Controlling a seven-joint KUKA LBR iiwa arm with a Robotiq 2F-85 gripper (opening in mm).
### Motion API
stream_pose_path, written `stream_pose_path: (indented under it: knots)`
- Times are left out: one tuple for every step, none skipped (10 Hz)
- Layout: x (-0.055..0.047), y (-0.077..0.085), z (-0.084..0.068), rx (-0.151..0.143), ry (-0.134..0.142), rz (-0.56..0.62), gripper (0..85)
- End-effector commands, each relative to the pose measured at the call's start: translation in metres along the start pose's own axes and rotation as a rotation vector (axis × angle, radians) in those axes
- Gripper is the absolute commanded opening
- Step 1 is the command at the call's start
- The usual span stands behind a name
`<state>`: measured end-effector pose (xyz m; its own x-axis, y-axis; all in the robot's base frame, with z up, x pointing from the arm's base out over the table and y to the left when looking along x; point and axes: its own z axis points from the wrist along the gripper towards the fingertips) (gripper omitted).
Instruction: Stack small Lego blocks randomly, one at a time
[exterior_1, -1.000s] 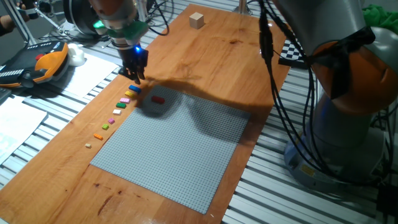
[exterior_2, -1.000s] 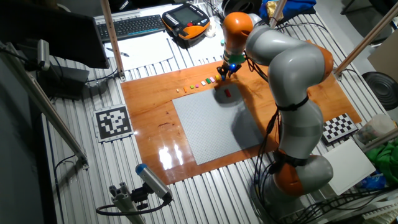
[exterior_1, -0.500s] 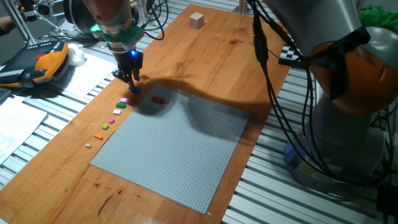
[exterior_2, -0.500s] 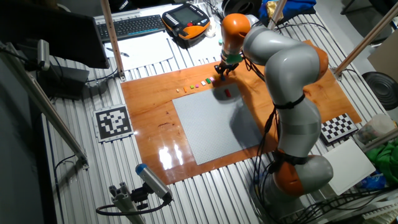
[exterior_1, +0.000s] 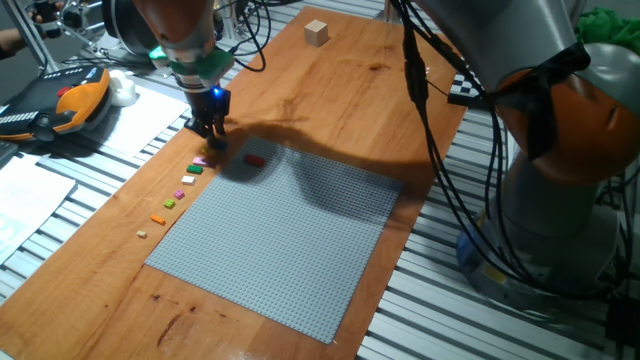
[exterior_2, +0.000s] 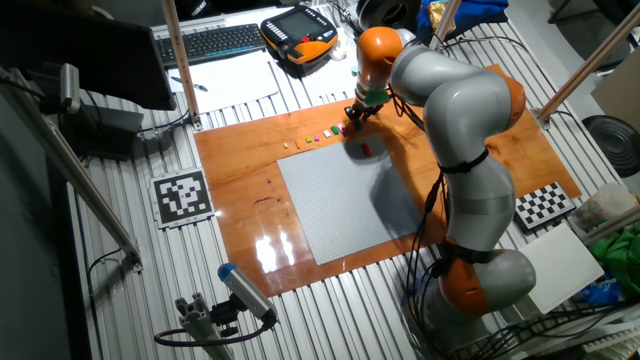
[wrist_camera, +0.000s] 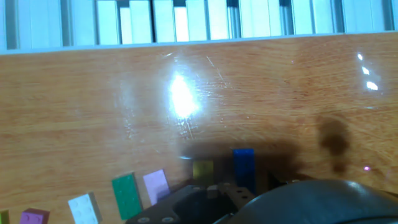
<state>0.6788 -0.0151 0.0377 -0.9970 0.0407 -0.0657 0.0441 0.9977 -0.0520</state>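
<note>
Fingers (exterior_1: 212, 134) hang low over the blue brick (wrist_camera: 244, 167) heading the brick row (exterior_1: 180, 184) along the worktop's (exterior_1: 330, 90) edge; their grip cannot be told. Only a red brick (exterior_1: 255, 159) sits on the baseplate (exterior_1: 290, 240); stacking has barely begun.

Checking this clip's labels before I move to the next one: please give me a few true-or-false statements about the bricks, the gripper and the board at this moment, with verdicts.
1. A red brick lies on the grey studded board. True.
2. The gripper hangs over the middle of the board. False: it is at the end of the brick row, off the board's edge.
3. A wooden cube sits on the board. False: it rests on the wooden table, far from the board.
4. In the hand view a blue brick lies beside a yellow one. True.
</note>
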Motion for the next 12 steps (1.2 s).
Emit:
stream_pose_path:
  knots:
    - [0.0, 0.0, 0.001, -0.001, 0.0, 0.0, 34.0]
    - [0.0, 0.0, 0.003, -0.004, -0.001, -0.001, 34.0]
    - [0.001, 0.0, 0.006, -0.006, -0.004, -0.003, 34.0]
    - [0.001, 0.0, 0.009, -0.006, -0.009, -0.004, 34.0]
    - [0.001, 0.0, 0.012, -0.011, -0.013, -0.006, 34.0]
    - [0.002, 0.001, 0.012, -0.013, -0.015, -0.009, 34.0]
    - [0.001, 0.001, 0.011, -0.014, -0.01, -0.022, 17.0]
    - [0.001, 0.001, 0.011, -0.023, 0.002, -0.034, 0.0]
    - [0.001, 0.002, 0.011, -0.038, 0.004, -0.032, 0.0]
    - [0.004, 0.004, 0.007, -0.042, 0.009, -0.028, 0.0]
    - [0.012, 0.009, -0.003, -0.033, 0.015, -0.012, 0.0]
    - [0.025, 0.014, -0.015, -0.013, 0.017, -0.007, 0.0]
